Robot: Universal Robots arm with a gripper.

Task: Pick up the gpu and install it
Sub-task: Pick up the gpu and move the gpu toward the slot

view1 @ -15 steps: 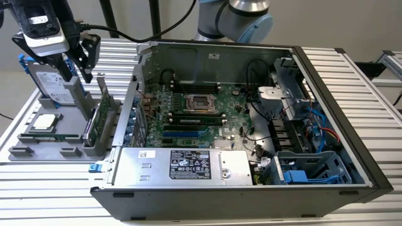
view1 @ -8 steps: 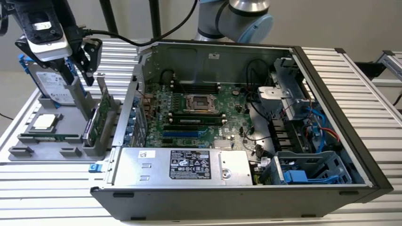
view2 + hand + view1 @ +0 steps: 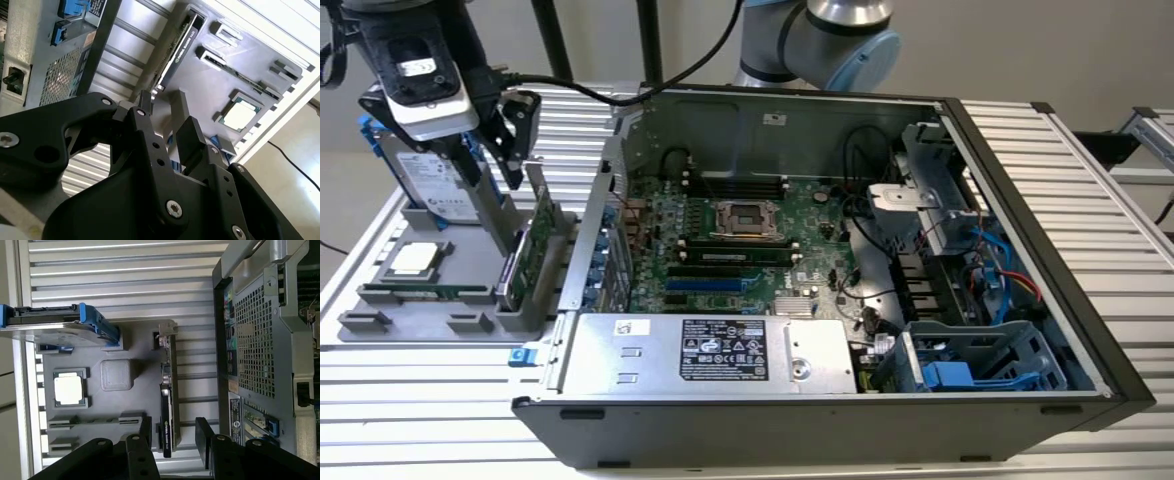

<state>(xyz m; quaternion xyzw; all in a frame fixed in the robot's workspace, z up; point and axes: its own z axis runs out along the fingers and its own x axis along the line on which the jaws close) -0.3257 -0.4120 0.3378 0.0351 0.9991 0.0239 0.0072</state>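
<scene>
Grey tray (image 3: pixel 135 342), gpu (image 3: pixel 167 390) upright, hard drive (image 3: pixel 50 327) beside, end effector (image 3: pixel 174 432) above

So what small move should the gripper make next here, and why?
Probably straight down a little. The gripper is open above the gpu, which stands on edge in the gray holder beside the computer case. In the first wrist view the card's edge lies between the fingers, touching neither, so lowering should bring them around both faces.
</scene>
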